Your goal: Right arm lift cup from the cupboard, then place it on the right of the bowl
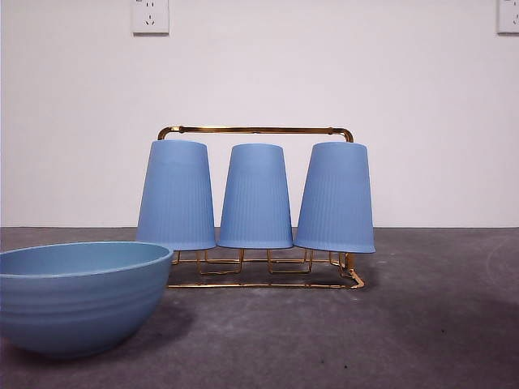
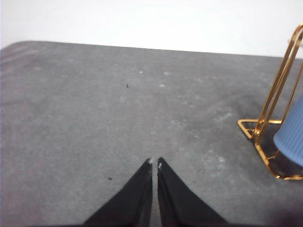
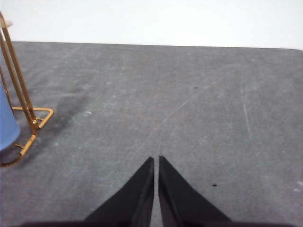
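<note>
Three light-blue ribbed cups stand upside down on the gold wire cupboard: a left cup, a middle cup and a right cup. The wide blue bowl sits at the front left, nearer the camera. My right gripper is shut and empty above bare table, with the cupboard's end and a cup's edge off to one side. My left gripper is shut and empty, with the cupboard's other end and a cup to its side. Neither arm shows in the front view.
The dark grey table stretches in front of and to the right of the cupboard. A white wall with two sockets stands behind.
</note>
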`<state>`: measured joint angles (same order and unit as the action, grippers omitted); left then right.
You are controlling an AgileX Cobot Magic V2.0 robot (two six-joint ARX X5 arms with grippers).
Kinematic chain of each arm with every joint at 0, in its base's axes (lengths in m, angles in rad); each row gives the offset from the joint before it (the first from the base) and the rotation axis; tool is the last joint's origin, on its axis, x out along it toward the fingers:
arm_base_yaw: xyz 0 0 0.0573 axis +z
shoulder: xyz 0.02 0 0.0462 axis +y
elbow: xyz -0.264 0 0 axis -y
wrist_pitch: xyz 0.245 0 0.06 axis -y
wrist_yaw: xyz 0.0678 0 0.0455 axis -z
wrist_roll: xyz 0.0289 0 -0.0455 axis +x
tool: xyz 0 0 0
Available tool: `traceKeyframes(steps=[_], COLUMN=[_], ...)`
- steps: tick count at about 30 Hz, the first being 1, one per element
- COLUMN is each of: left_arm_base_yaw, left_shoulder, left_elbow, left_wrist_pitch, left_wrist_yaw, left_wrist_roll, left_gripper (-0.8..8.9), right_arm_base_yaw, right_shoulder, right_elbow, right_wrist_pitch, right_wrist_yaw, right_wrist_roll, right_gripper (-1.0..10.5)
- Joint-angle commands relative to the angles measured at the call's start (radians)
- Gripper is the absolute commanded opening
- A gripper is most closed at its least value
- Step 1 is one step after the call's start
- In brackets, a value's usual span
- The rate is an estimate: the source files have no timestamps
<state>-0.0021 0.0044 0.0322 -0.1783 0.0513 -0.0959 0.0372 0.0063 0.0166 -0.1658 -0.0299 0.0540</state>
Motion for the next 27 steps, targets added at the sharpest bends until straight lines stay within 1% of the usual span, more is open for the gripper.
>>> traceKeyframes(steps=[1, 4, 7, 10, 12, 17, 21, 23, 27], left_arm_base_yaw=[0.002, -0.003, -0.011, -0.013, -0.013, -0.023, -0.036, -0.044, -0.061], left_shoulder=[-0.001, 0.011, 0.037, 0.077, 0.109, 0.208, 0.303, 0.359, 0.468], left_elbow=[-0.020, -0.007, 0.022, 0.066, 0.103, 0.211, 0.304, 0.357, 0.450], left_wrist_pitch=[-0.008, -0.018, -0.011, -0.005, -0.005, -0.009, -0.026, -0.042, -0.066], left_wrist_yaw=[-0.002, -0.002, -0.002, -0.003, -0.003, -0.003, 0.016, 0.045, 0.116], left_wrist_roll=[-0.150, -0.188, -0.240, -0.286, -0.304, -0.317, -0.317, -0.316, -0.312], left_gripper=[0.15, 0.15, 0.15, 0.15, 0.15, 0.15, 0.15, 0.15, 0.15], right_arm_base_yaw=[-0.001, 0.000, 0.003, 0.012, 0.020, 0.043, 0.054, 0.055, 0.055], right_shoulder=[-0.003, -0.003, -0.002, 0.003, 0.016, 0.082, 0.157, 0.198, 0.280], right_elbow=[-0.005, 0.003, 0.026, 0.062, 0.094, 0.201, 0.297, 0.345, 0.429], right_wrist_pitch=[0.022, 0.023, 0.023, 0.023, 0.019, -0.029, -0.080, -0.107, -0.146], right_wrist_yaw=[-0.004, -0.051, -0.076, -0.076, -0.079, -0.090, -0.135, -0.174, -0.286], right_wrist_roll=[0.129, 0.219, 0.285, 0.331, 0.353, 0.365, 0.364, 0.360, 0.338], right_gripper=[0.1, 0.1, 0.1, 0.1, 0.1, 0.1, 0.1, 0.1, 0.1])
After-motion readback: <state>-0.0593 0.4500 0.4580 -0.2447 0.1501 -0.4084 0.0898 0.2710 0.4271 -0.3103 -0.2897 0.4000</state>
